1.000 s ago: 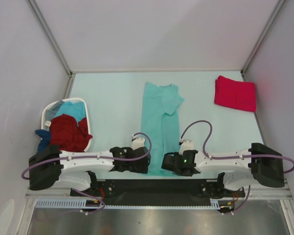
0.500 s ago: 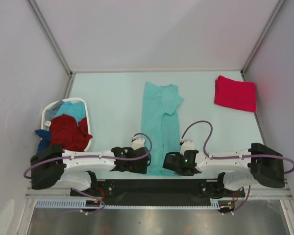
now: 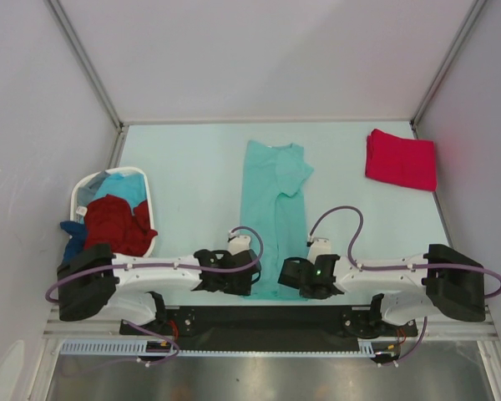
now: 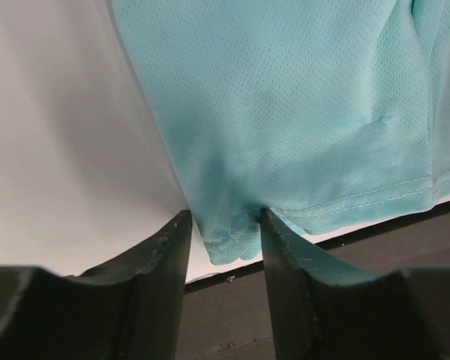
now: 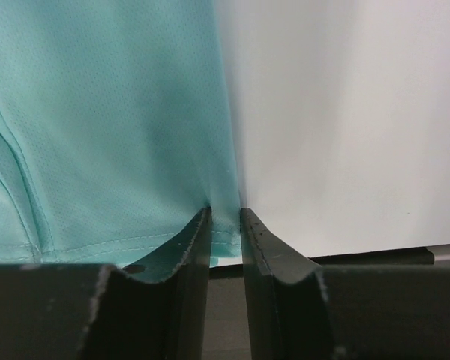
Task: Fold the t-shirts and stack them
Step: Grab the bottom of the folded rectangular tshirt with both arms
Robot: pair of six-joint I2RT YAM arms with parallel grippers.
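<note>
Six t-shirts on show here, and only one in play: the light teal t-shirt [image 3: 275, 209] lies in a long narrow strip down the middle of the table [image 3: 184, 167], collar end towards the far edge, hem right at the near edge. Two arms are on it, one at each near corner. The left fingers [image 4: 161, 259] sit either side of the hem's left corner, and that corner is bunched up between them, the gap still open but closing, so that is not yet a pinch on the shirt. Over on the other side the right fingers [image 5: 191, 247] are drawn in tighter, just a sliver between them, and the hem's right corner is caught in that sliver. Flat mesh cloth spreads away from both grippers, smooth apart from a fold line or two. At the far right corner of the table one bright pinkish-red t-shirt [image 3: 401, 159] rests folded into a neat block, well apart from everything else. At the left edge stands one white laundry basket [image 3: 77, 196], and it carries the other four: a dark red t-shirt [image 3: 113, 225] heaped on top, a light blue t-shirt [image 3: 121, 188] behind it, a grey-blue one at the back left, and a blue t-shirt [image 3: 71, 234] spilling over the near left rim.
</note>
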